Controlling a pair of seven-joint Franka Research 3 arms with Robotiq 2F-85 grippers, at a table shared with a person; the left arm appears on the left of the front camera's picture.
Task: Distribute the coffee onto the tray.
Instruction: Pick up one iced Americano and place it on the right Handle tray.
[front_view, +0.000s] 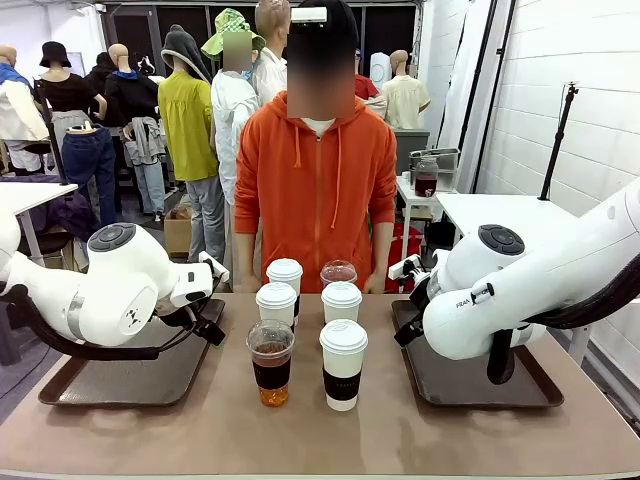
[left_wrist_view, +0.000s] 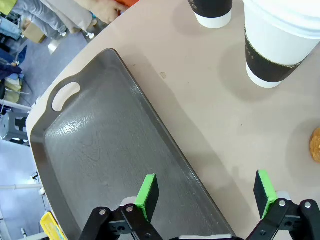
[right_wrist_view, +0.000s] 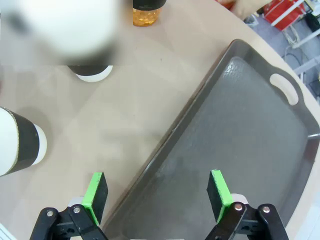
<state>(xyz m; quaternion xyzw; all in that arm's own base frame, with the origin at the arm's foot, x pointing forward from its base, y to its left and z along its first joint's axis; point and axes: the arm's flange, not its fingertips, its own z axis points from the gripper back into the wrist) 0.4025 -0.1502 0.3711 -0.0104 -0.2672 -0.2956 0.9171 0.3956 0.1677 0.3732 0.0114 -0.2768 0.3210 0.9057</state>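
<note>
- Six coffees stand clustered mid-desk (front_view: 200, 435), between the left tray (front_view: 110, 385) and the right tray (front_view: 500, 390).
- Four are white lidded cups (front_view: 343, 365) with black sleeves; two are clear cups (front_view: 271, 362) of amber drink.
- Left pincer (left_wrist_view: 206, 195): spread wide, gripping nothing, straddling the left tray's inner edge.
- Right pincer (right_wrist_view: 157, 192): spread wide, gripping nothing, one pad over the right tray, the other over the desk.
- A person in an orange hoodie (front_view: 315, 185) stands at the far side.
</note>
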